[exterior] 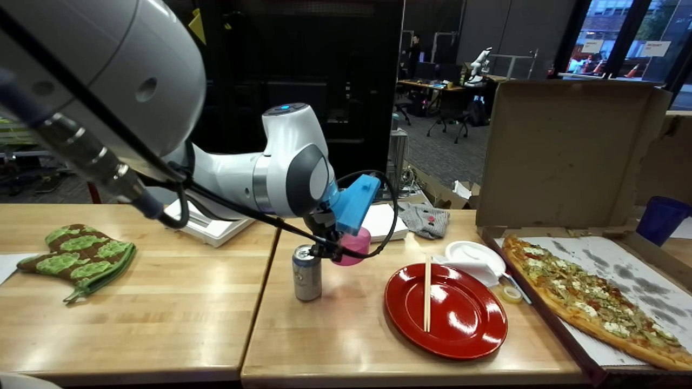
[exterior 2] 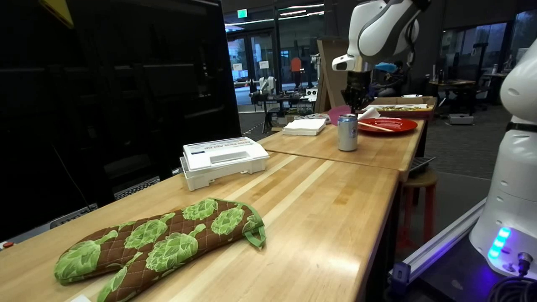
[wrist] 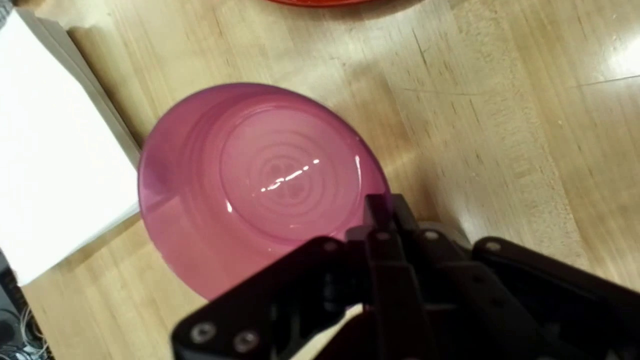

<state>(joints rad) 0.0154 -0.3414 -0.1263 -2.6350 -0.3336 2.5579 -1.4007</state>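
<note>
The gripper (wrist: 391, 205) has it pinched, jaws pressed together on the rim of a translucent pink bowl (wrist: 290, 170), the rest of the bowl reaching out to one side of the gripper! Its base is clear of the wooden surface (exterior: 335, 340). Close beside the gripper, a silver beverage can (exterior: 307, 276) stands upright, and across the bowl from the gripper sits a white stack (wrist: 60, 150). To the gripper's right in an exterior view, a glossy red plate (exterior: 467, 308) carries chopsticks (exterior: 427, 302), and farther right comes a topped pizza (exterior: 586, 294) in an open cardboard box (exterior: 562, 156). Well off on the gripper's opposite side, a white plastic case (exterior 2: 224, 155) and an artichoke-print oven mitt (exterior 2: 180, 239)!
</note>
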